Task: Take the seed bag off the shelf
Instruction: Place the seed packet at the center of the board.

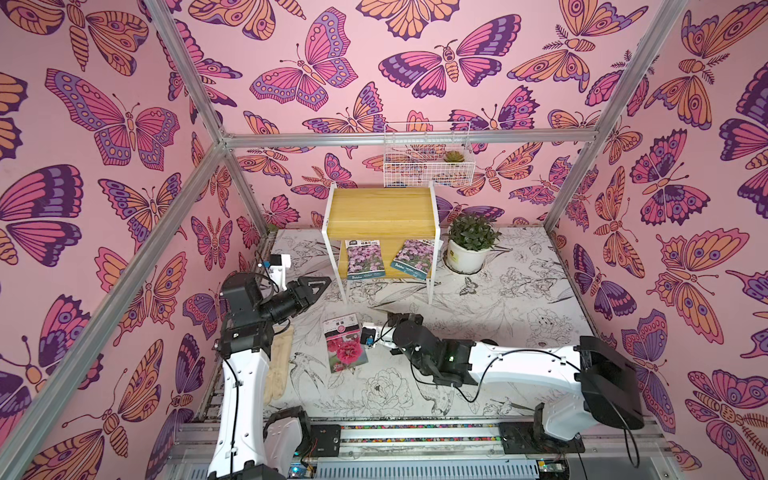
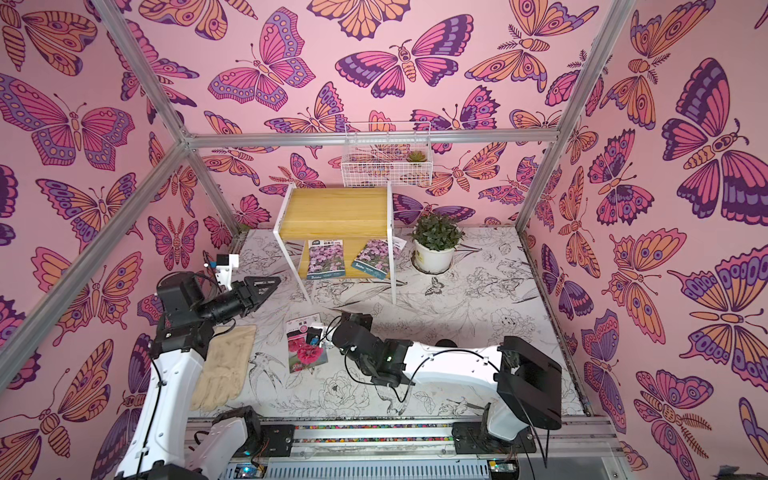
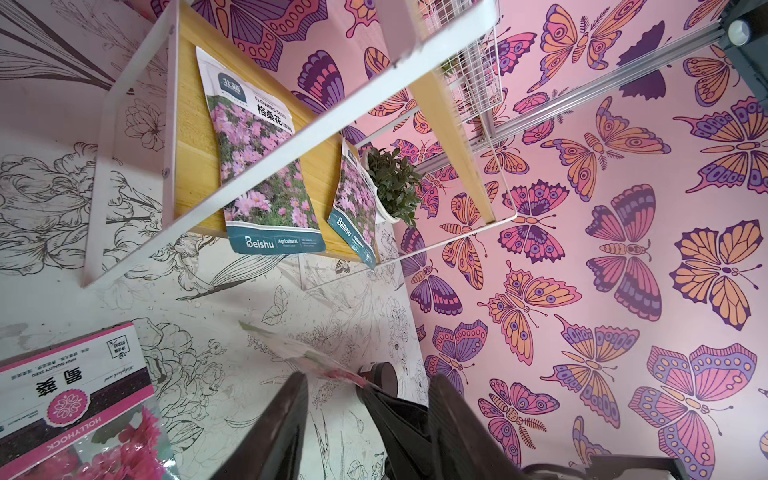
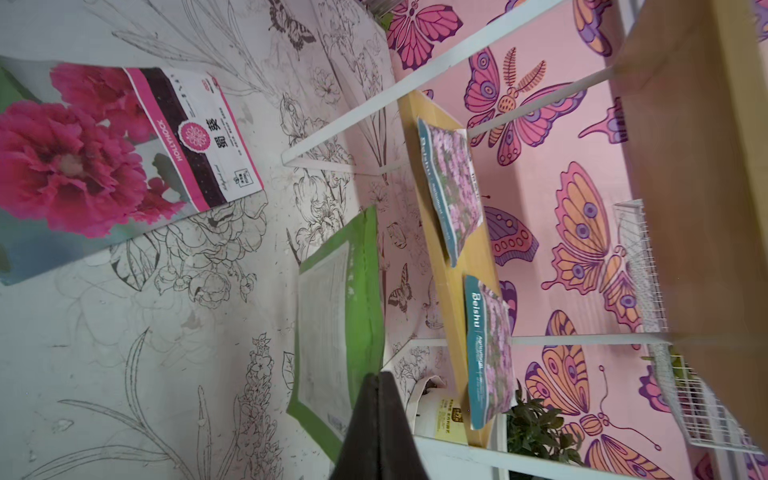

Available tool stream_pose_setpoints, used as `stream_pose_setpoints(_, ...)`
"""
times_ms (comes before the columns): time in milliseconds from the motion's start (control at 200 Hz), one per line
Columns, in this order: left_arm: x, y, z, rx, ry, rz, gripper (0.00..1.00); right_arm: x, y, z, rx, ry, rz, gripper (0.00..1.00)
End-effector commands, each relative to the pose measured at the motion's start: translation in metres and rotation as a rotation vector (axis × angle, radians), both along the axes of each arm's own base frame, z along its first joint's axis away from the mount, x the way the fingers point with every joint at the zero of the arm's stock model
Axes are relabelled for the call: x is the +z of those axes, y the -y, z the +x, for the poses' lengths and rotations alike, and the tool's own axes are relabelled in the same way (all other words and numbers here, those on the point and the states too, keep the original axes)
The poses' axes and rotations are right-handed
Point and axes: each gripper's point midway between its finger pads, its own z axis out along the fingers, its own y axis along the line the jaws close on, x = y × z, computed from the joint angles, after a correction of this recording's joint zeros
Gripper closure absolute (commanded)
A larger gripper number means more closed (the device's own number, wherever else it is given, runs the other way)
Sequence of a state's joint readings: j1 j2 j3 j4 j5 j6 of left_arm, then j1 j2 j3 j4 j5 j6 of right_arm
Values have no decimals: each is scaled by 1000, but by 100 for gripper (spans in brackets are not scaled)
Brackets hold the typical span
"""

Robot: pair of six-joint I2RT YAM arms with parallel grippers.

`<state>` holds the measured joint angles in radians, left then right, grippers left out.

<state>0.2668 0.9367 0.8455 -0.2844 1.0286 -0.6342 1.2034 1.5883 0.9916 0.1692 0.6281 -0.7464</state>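
Nearest the camera, a glove (image 2: 226,370) lies flat on the table (image 1: 519,299). In a top view the left arm hides part of it. Just past it lies a hollyhock bag (image 1: 345,347) with a big red flower on it. Part of the right arm covers one edge of it.

The right gripper (image 4: 378,376) is closed tight on the edge of a green bag (image 4: 340,307). This bag is in front of the shelf (image 1: 380,208), not on it. Only its back shows: a green rim round a white panel, with print too blurry to read. From above it is edge-on and very hard to see.

The left gripper (image 3: 368,376) points toward the shelf. Its jaws are apart and hold nothing.

The shelf has two yellow boards in a thin white frame. A left bag (image 1: 365,259) and a right bag (image 1: 412,257) lie on the low board. Both show pink flowers and a blue-green band, and both hang a little over the front edge. In the left wrist view a white bar crosses the left bag.

A plant (image 1: 471,232) in a white pot stands beside the shelf. A wire basket (image 1: 428,158) hangs on the wall behind, with something small and green inside.
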Motion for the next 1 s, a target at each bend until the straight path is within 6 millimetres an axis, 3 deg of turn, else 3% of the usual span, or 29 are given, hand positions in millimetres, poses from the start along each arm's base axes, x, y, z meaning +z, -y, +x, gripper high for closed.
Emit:
stream_pose_setpoints(0,-3,4,-3,-23,14,2,50,-26,-8,10,7,-95,50,100)
stream_pose_setpoints(125,-3,4,-4,-25,15,2,50,-76,-7,11,-2,-174,-22,100)
stream_pose_setpoints(235,-3,5,-4,-30,18,3,50,-100,-7,3,-2,-266,-39,100)
stream_pose_setpoints(571,-5,4,-1,-25,8,4,49,-142,9,-15,-89,-451,-9,100)
stream_pose_setpoints(831,-6,3,2,-25,1,2,49,-164,8,-32,-84,-557,7,100)
stream_pose_setpoints(996,-6,3,2,-25,1,3,49,-173,-3,-44,-31,-586,8,100)
